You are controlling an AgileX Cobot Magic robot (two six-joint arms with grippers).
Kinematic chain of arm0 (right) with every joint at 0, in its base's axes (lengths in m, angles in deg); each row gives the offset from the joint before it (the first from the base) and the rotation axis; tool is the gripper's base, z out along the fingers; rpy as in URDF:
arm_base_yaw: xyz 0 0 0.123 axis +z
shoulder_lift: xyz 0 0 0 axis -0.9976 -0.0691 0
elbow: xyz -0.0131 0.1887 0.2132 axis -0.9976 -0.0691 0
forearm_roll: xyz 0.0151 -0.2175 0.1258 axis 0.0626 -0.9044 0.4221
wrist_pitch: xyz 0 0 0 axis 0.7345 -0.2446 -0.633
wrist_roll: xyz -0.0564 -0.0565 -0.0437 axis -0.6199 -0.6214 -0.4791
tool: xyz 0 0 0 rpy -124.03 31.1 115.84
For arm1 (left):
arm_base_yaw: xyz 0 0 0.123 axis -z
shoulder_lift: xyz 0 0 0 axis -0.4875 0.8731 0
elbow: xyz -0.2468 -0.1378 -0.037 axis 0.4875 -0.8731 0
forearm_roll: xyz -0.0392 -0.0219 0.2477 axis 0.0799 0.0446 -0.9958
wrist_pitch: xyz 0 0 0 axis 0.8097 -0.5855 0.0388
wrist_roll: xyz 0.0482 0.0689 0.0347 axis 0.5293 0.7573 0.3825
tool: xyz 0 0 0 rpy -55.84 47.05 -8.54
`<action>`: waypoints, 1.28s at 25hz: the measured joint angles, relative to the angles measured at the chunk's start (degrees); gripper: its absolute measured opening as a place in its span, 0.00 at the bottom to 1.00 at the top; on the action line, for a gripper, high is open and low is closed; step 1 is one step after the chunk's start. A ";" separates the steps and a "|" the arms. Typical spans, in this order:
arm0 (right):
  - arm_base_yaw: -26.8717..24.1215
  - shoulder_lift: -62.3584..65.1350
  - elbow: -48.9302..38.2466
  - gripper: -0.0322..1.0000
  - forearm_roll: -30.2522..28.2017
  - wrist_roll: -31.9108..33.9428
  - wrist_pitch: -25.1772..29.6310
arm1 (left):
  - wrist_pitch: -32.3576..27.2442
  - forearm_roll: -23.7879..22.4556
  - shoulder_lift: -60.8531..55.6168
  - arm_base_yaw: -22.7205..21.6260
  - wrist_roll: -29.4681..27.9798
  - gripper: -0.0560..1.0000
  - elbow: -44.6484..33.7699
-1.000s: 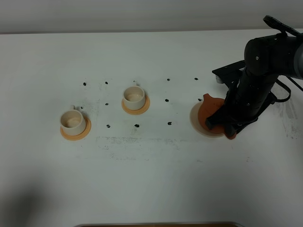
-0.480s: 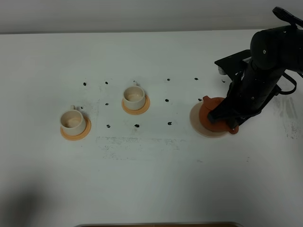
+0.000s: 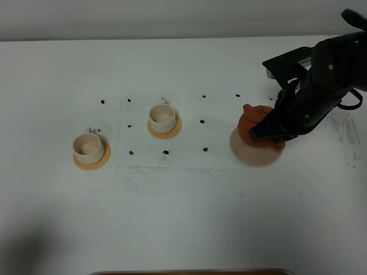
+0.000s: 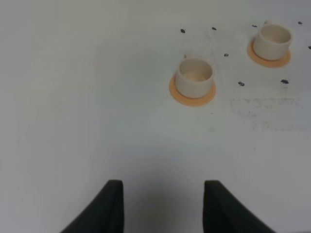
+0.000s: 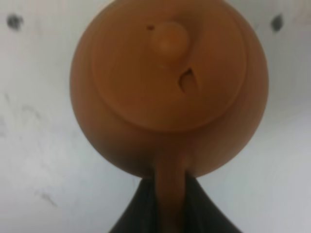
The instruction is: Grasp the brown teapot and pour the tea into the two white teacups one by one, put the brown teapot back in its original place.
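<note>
The brown teapot (image 3: pixel 250 122) hangs just above its pale beige saucer (image 3: pixel 252 154) at the right of the table. My right gripper (image 3: pixel 270 130) is shut on the teapot's loop handle. In the right wrist view the teapot (image 5: pixel 167 87) fills the frame, lid knob up, with the handle between my right gripper's (image 5: pixel 169 183) black fingers. Two white teacups stand on orange coasters, one mid-table (image 3: pixel 162 117) and one further left (image 3: pixel 88 145). My left gripper (image 4: pixel 164 188) is open and empty over bare table, with both cups ahead of it, the nearer one (image 4: pixel 194 75) and the farther one (image 4: pixel 274 41).
Small black marks (image 3: pixel 204 121) dot the white table between the cups and the saucer. A scuffed grey streak (image 3: pixel 166 172) runs in front of them. A brown edge (image 3: pixel 189 271) shows at the table's near side.
My right gripper has lifted the teapot off the saucer and shifted up and slightly back. The saucer is now partly uncovered. The cups have not moved.
</note>
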 joint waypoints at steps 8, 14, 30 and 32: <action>1.20 10.53 -11.68 0.14 -2.00 1.87 -15.75 | 0.00 0.00 0.00 0.00 0.00 0.44 0.00; 7.04 14.46 -13.49 0.14 -3.66 1.95 -20.74 | 0.00 0.00 0.00 0.00 0.00 0.44 0.00; 10.16 4.97 -5.06 0.14 -4.25 -2.18 -24.18 | 0.00 0.00 0.00 0.00 0.06 0.44 0.00; 10.28 3.63 -4.71 0.14 -4.25 -3.79 -24.40 | 0.00 0.00 0.00 0.00 0.06 0.44 0.00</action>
